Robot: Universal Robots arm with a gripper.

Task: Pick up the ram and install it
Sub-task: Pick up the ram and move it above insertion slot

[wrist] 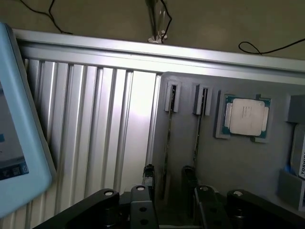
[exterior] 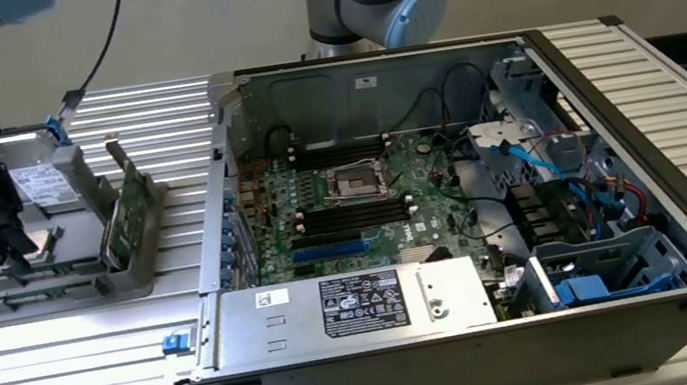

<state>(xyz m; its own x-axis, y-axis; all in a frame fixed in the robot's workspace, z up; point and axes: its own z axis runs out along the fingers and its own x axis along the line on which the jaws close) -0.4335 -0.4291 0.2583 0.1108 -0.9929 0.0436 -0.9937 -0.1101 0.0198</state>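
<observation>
Hovering my jaws part open, empty, near thin green ram (exterior: 127, 208) standing edgewise in matte grey tray (exterior: 62, 293).

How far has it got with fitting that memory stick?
Nothing looks done yet. The open tool holds nothing, hovering over the grey tray; the thin dark-green ram stick stands in it. Lifting it and seating it in the long black slots remain.
</observation>
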